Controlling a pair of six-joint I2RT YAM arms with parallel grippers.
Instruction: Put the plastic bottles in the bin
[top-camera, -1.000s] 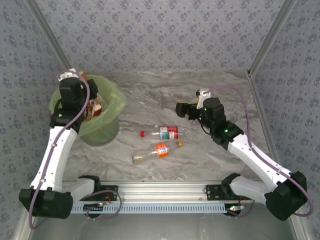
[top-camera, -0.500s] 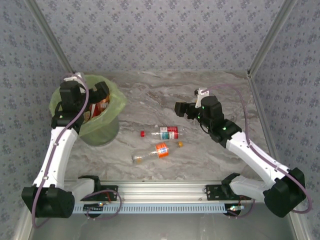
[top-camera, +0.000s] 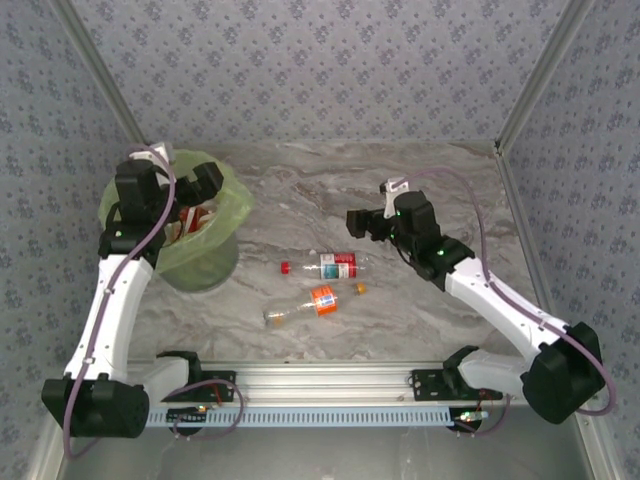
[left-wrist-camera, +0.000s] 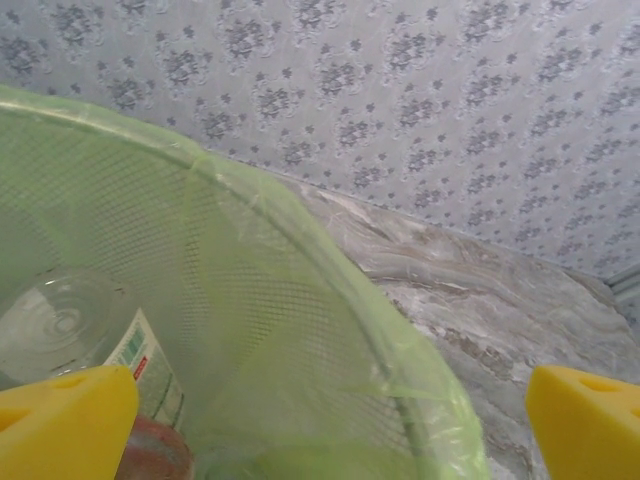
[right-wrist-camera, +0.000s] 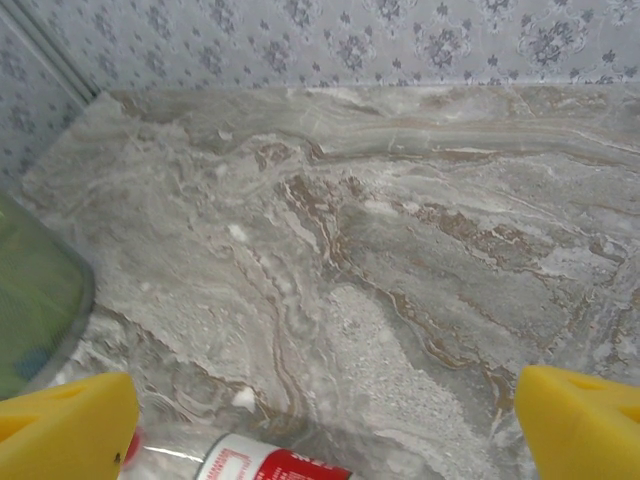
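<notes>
Grey patterned walls close in a marbled table (top-camera: 300, 200). At its left stands the bin (top-camera: 222, 262), green-lined. The left gripper (top-camera: 187, 200) hangs over its mouth, fingers spread wide with nothing between them. The left wrist view adds the mesh wall under the liner and a clear bottle (left-wrist-camera: 60, 325) lying inside.

Mid-table, two bottles lie flat outside the bin: the red-labelled bottle (top-camera: 335, 266) and, nearer the arm bases, the orange-labelled bottle (top-camera: 305, 303), with an orange cap (top-camera: 360, 289) on its neck. The red-labelled one runs left to right, its red cap toward the bin.

The right gripper (top-camera: 357, 222), wide open and empty, sits just beyond it and slightly right, so the right arm is clearly nearer. In the right wrist view the label edges in at the bottom, lying along the line between the fingertips, so a grasp likely calls for a wrist turn. The overhead view gives the bottle's whole length.
</notes>
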